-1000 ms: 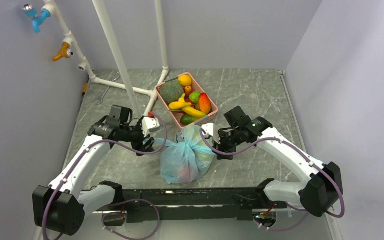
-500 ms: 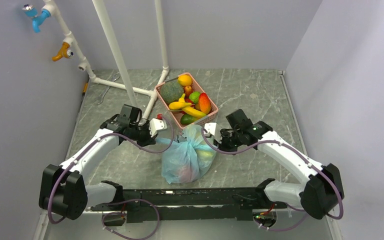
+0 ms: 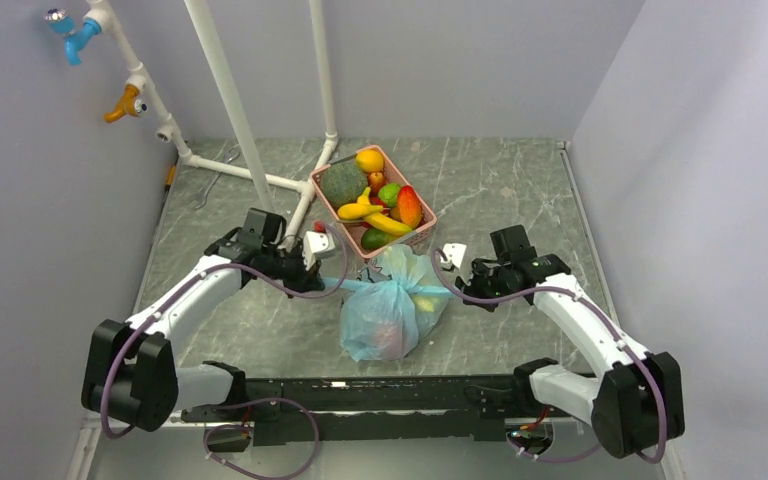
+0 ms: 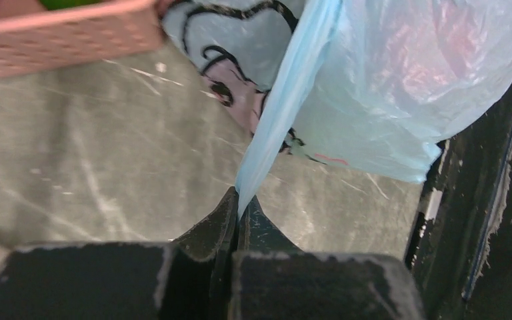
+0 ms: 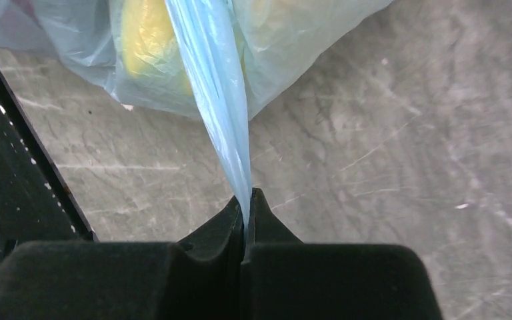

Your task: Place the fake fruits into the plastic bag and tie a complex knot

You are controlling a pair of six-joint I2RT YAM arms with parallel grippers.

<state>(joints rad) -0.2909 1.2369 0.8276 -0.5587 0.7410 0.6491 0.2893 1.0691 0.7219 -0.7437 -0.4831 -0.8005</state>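
Plastic bag [image 3: 390, 312], just beside pink basket [image 3: 336, 217], is seen shifted rightward as arms were drawn apart. Left gripper [image 4: 239, 200] & right gripper [image 5: 247, 200] are each clamped tight on a taut handle [image 5: 217, 100]; knot [image 3: 392, 286] judged being cinched, tho fake fruits [image 3: 365, 210] remain in basket.

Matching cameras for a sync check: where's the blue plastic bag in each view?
Top external: bag at centre, on the near side of the pink basket.
Left wrist: bag upper right, handle pinched in left gripper.
Right wrist: bag along top, handle pinched in right gripper.
Shared landmark: grey marbled table.
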